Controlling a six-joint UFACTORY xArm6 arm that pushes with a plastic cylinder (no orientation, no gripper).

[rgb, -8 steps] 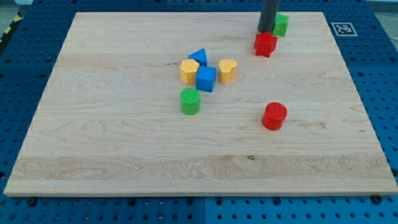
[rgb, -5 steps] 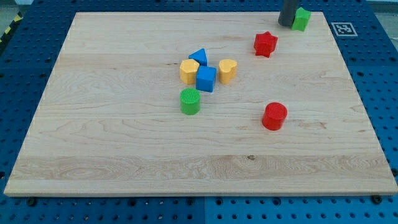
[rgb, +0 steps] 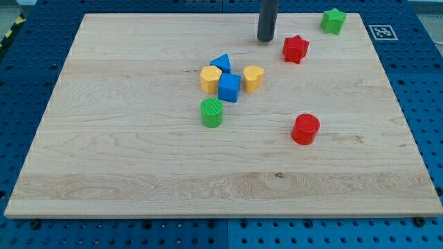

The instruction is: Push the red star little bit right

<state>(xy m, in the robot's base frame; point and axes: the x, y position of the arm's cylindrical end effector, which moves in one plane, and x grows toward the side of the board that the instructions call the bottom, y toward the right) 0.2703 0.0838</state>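
Blue perforated metal surrounds a pale wooden counter (rgb: 138, 173) with visible grain, and a small black-and-white marker (rgb: 381, 32) sits at the counter's top right corner in the view. The arm carries no grasping tool at all, only a straight dark rod, so nothing is open, closed or clamped; the tip (rgb: 266, 39) rests on the wood near the view's top, just left of and slightly above the red star-shaped block (rgb: 295, 49), apart from it with a narrow strip of bare wood between them. The red star lies in the upper right part of the counter, well apart from the green star-shaped block (rgb: 333, 21) near the top right corner. It looks like a small, light, rigid piece, matt and faintly ribbed, which should slide easily over the smooth wood; its points may make it spin if struck off centre, so the push is best placed on its left side, in line with its middle, and kept short. The ground to its right is free for such a nudge. Near the centre, a cluster sits close together: a blue triangular block (rgb: 221, 63), a yellow hexagonal block (rgb: 211, 79), a blue cube (rgb: 229, 88) and a yellow heart-shaped block (rgb: 253, 78). Below them stands a green ribbed cylinder (rgb: 212, 112), and further right a red cylinder (rgb: 305, 129), both well clear of the star.
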